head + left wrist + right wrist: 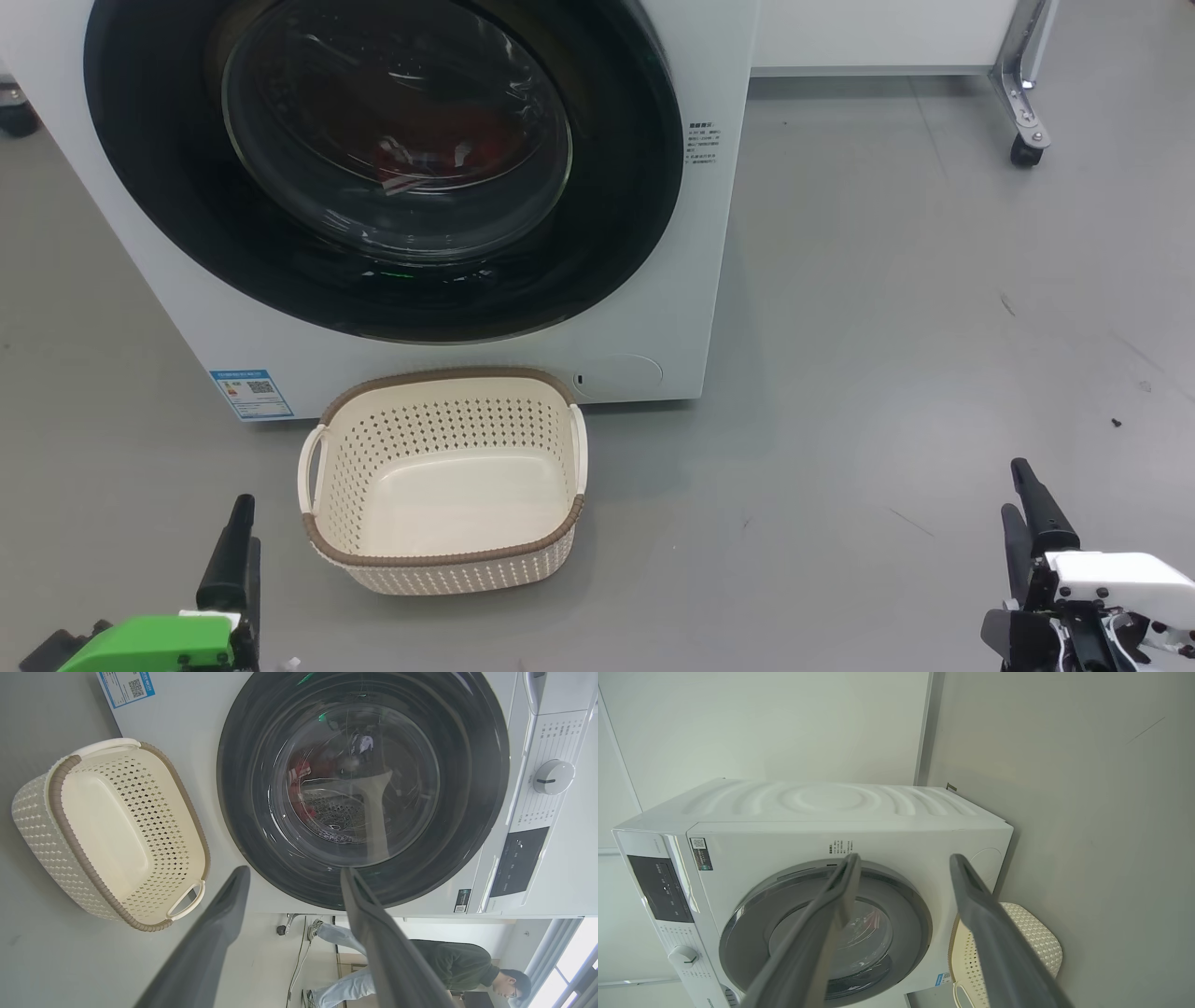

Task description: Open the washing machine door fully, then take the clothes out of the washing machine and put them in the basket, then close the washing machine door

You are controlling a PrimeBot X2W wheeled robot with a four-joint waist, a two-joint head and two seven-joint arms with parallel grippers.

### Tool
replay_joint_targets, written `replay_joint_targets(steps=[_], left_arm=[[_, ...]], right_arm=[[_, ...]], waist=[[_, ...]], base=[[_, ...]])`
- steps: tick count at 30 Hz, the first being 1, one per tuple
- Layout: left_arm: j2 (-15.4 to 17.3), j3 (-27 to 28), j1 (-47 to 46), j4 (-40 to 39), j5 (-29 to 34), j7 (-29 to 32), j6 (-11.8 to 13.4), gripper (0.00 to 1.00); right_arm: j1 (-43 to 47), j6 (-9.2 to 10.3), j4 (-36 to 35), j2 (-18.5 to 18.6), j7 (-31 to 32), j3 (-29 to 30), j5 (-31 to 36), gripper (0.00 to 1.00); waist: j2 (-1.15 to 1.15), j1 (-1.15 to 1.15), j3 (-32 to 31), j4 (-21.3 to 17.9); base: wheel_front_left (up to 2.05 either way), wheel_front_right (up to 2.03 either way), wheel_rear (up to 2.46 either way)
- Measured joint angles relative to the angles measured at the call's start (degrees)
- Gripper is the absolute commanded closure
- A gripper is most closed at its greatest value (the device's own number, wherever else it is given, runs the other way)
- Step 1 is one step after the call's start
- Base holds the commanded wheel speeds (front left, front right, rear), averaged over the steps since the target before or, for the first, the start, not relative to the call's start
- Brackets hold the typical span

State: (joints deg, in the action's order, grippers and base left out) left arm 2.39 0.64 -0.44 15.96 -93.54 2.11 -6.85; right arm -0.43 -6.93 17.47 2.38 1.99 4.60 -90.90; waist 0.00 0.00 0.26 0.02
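Observation:
The white washing machine [653, 345] stands before me with its round black door [187, 215] shut. Red clothes [467, 149] show dimly through the glass window, also in the left wrist view [299, 772]. The cream basket [448, 579] with a brown rim sits on the floor just in front of the machine, with nothing in it. My left gripper [295, 871] is open, low at the left of the basket, its fingers pointing at the door [243, 812]. My right gripper [1015, 485] is open too, far right of the basket, holding nothing.
Grey floor spreads to the right of the machine. A metal frame on a caster [1027, 140] stands at the back right. A person [444, 961] stands beyond the machine's side. The machine's knob [553, 777] and dark panel sit above the door.

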Motion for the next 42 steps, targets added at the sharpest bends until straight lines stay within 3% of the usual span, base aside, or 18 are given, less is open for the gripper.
replay_joint_targets(steps=[8,21,29,42], left_arm=[[0.62,-0.97,-0.17,-1.44,3.98,-1.79,0.00,0.00],[4.57,-5.24,-1.36,-3.34,20.85,-4.79,-0.01,0.00],[5.90,-7.17,-2.25,-4.68,31.98,-6.16,0.80,0.00],[5.80,-11.00,-2.29,-5.02,44.42,-8.35,3.10,0.00]], right_arm=[[-0.32,0.00,-0.81,1.57,-1.63,-1.60,4.70,0.00],[-1.61,0.05,-1.78,5.68,-4.41,-5.53,20.75,0.00],[-2.37,1.64,-2.87,6.58,-5.88,-7.59,30.43,0.00],[-2.36,3.71,-2.88,7.09,-8.16,-11.47,42.78,0.00]], waist=[[0.00,0.00,0.11,0.01],[0.00,0.00,0.46,0.12],[0.00,0.00,0.51,0.21],[0.00,0.00,0.38,0.11]], base=[[0.00,0.00,0.00],[0.00,0.00,0.00],[0.00,0.00,0.00],[0.00,0.00,0.00]])
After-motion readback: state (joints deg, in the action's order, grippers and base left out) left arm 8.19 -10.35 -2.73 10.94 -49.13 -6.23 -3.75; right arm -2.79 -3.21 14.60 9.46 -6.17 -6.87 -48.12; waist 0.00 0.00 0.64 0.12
